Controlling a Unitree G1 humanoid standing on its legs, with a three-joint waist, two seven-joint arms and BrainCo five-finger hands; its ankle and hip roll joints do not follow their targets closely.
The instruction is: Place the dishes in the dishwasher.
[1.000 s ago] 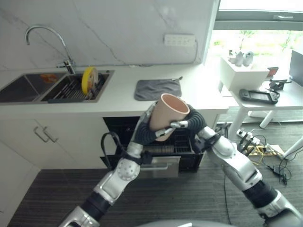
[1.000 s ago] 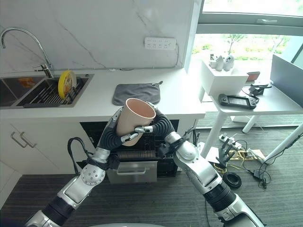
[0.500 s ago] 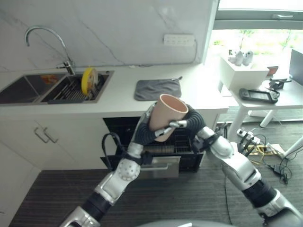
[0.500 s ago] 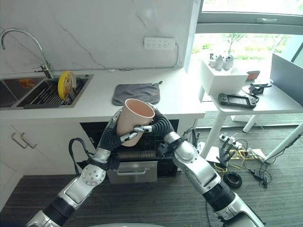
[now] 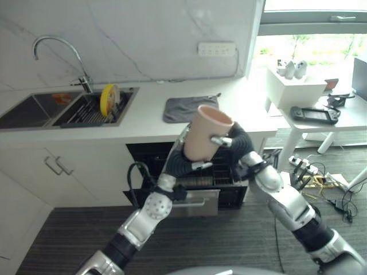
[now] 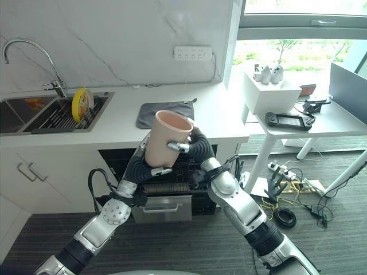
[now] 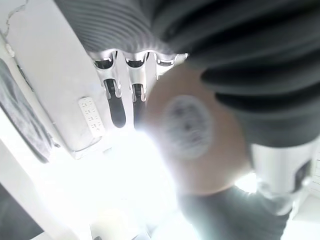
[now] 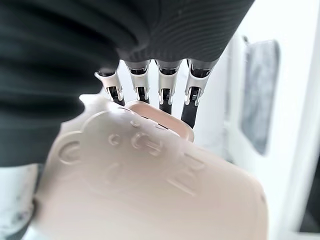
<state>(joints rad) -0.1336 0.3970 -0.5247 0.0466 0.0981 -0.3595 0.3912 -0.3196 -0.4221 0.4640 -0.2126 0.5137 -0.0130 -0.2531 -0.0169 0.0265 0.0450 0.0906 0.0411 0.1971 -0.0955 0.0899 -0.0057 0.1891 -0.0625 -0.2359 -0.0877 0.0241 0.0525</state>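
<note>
Midair, pink cup (image 5: 205,135) clasped upright in right hand (image 5: 233,141), curled round it, left hand opened to let go, above open dishwasher (image 5: 198,182); could slip and drop if right hand loosens early during handover.

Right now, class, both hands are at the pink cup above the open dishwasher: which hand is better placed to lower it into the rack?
Probably the right hand: it grips the cup near the rim, directly above the dishwasher rack. The left hand is open lower down, letting go of it.
</note>
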